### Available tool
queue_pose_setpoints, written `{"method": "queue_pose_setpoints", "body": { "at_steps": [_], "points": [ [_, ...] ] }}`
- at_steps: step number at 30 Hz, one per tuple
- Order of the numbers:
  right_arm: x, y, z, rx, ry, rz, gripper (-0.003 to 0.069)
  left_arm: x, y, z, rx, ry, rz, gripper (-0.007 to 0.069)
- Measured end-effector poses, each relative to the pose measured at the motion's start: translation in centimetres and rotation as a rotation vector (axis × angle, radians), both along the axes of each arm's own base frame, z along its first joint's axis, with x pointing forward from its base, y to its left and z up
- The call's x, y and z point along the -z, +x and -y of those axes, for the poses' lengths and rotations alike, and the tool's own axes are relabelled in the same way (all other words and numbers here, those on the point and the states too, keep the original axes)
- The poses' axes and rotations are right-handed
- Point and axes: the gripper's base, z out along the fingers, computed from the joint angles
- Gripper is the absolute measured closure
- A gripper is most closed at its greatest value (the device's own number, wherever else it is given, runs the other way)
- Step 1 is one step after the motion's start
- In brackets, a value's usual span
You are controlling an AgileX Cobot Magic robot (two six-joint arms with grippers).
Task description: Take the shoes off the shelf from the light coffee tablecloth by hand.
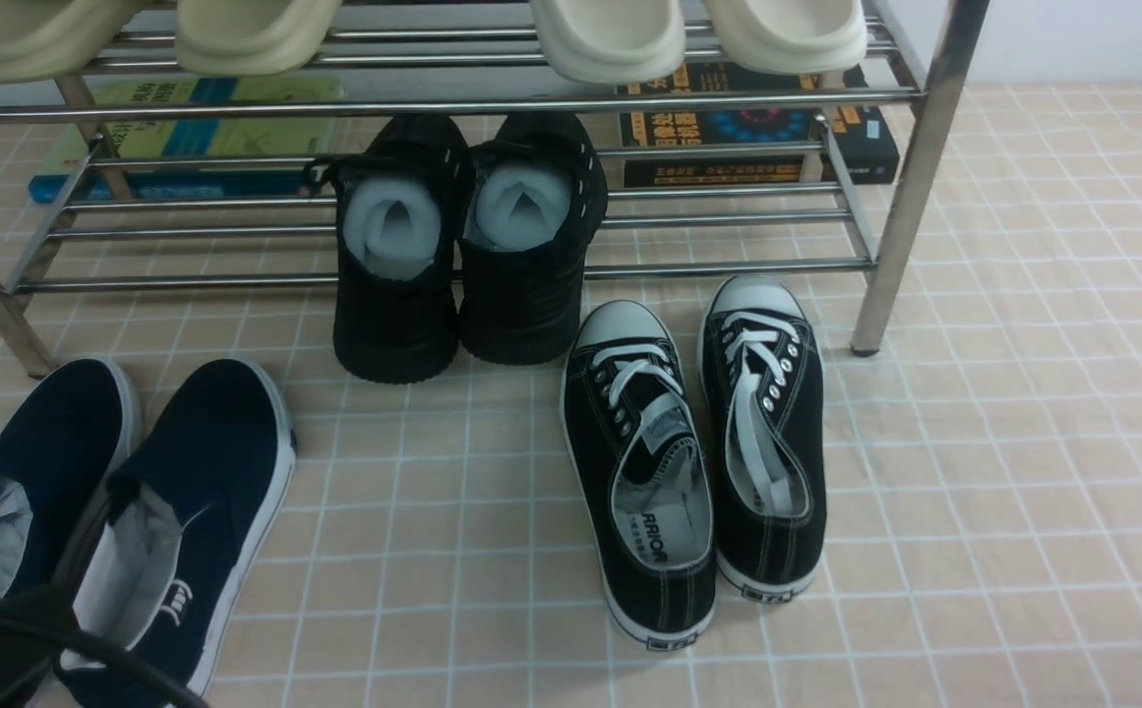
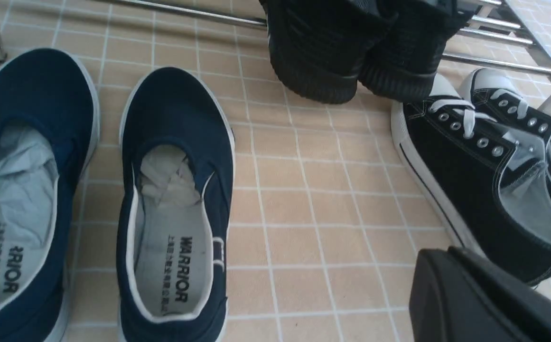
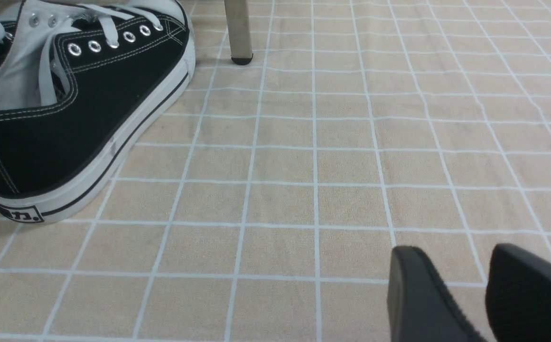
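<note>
The pair of navy blue slip-on shoes [image 1: 177, 492] stands on the light coffee tablecloth [image 1: 1023, 442] at the front left, in front of the steel shelf [image 1: 433, 103], toes towards it. In the left wrist view both shoes [image 2: 175, 190] lie side by side, lining showing. My left gripper [image 2: 451, 266] hangs above the heels of the navy pair, its fingers pressed together with nothing in them. Part of the left arm [image 1: 0, 639] covers the navy heels. My right gripper [image 3: 451, 256] is open and empty, low over bare cloth.
Black lace-up sneakers [image 1: 698, 442] stand at centre right, also in the right wrist view [image 3: 76, 109]. All-black shoes with white foam [image 1: 462, 246] lean on the lowest tier. Cream slippers [image 1: 610, 39] sit on the upper tier. Books [image 1: 757, 128] lie behind. A shelf leg [image 1: 890, 246] stands on the right.
</note>
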Motion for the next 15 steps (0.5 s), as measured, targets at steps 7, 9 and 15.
{"method": "queue_pose_setpoints", "body": {
  "at_steps": [7,9,15],
  "points": [
    [0.0,0.0,0.0,0.000,-0.002,0.000,0.0420,0.5,0.1,-0.5,-0.029,0.070,0.005,0.0617],
    [0.0,0.0,0.0,0.000,-0.002,0.000,0.0420,0.4,0.2,-0.7,-0.042,0.094,0.019,0.0615],
    [0.0,0.0,0.0,0.000,-0.002,0.000,0.0420,0.4,0.6,-1.2,-0.082,0.136,0.068,0.0609]
  ]
}}
